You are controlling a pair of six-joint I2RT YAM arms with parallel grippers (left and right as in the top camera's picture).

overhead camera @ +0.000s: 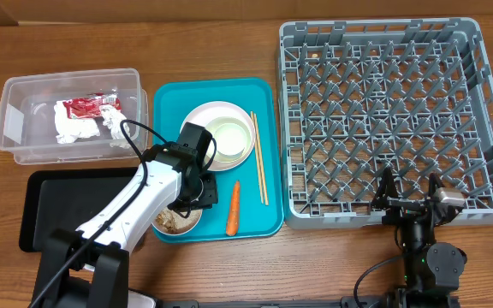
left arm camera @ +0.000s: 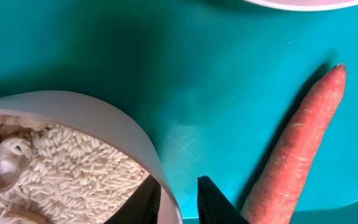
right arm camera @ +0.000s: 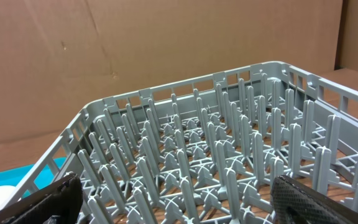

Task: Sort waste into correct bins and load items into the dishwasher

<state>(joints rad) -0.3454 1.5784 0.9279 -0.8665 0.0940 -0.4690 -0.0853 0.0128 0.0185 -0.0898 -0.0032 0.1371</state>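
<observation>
My left gripper [overhead camera: 188,198] is down on the teal tray [overhead camera: 268,154], part open around the rim of a white bowl [left arm camera: 114,124] of rice and food scraps [left arm camera: 61,174]; one finger is inside the rim, one outside [left arm camera: 178,202]. The orange carrot [overhead camera: 234,208] lies just right of it, also in the left wrist view [left arm camera: 297,155]. A plate with a bowl on it [overhead camera: 221,137] and the chopsticks [overhead camera: 258,169] lie on the tray. The clear tub [overhead camera: 24,94] holds napkins [overhead camera: 80,127] and the red wrapper [overhead camera: 88,106]. My right gripper [overhead camera: 411,198] is open and empty at the grey rack's [overhead camera: 383,111] front edge.
The flat black tray [overhead camera: 50,205] lies at the front left, partly under my left arm. The rack [right arm camera: 216,155] fills the right wrist view, with a brown cardboard wall behind it.
</observation>
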